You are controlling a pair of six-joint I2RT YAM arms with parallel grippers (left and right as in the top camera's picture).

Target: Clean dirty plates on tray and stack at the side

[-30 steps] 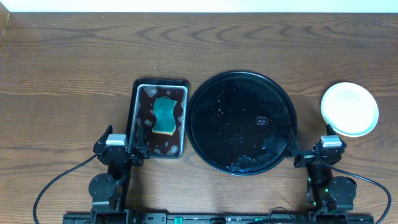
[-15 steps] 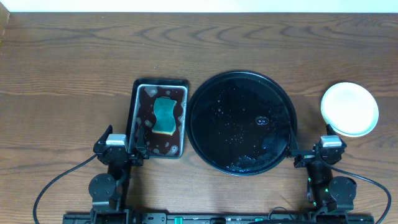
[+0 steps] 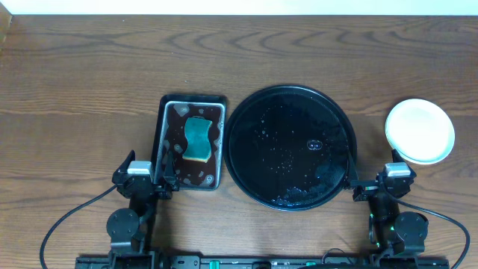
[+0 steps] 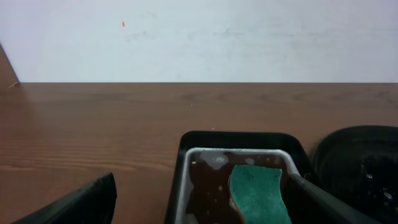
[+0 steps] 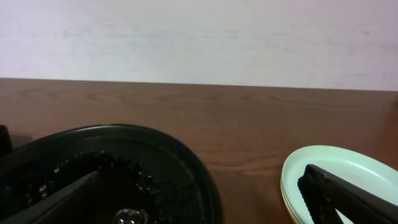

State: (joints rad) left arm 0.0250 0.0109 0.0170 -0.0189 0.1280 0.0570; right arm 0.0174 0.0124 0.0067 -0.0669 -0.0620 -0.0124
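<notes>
Since the plates [image 3: 420, 131] are found stacked on the worktop [image 3: 89, 90] just off the right side of the black tray [image 3: 254, 123], nothing is left on the tray to be wiped; only water drops [image 3: 280, 161] are seen on it. So the job is judged pretty much done.

The top plate is pale mint and looks clean. A yellowish edge is seen peeking out under it in the right wrist view, though how many are in the pile can't be counted for sure.

If the stack ever needs shifting, it's probably best treated as light, stiff and a bit slick, maybe wet from washing. A pinch on the raised rim at the near edge is suggested, not anything toward the flat middle. Some sliding between plates should be expected if the pile gets tilted.

Both arms are parked at the near edge of the worktop. The left fingers [image 4: 81, 202] are spread wide with nothing between them, pointed out over the small tray [image 4: 186, 146] of brown liquid and the teal sponge [image 4: 258, 190]. The right fingers [image 5: 348, 193] are spread too and empty, with the plates just ahead on the right and not touched.
</notes>
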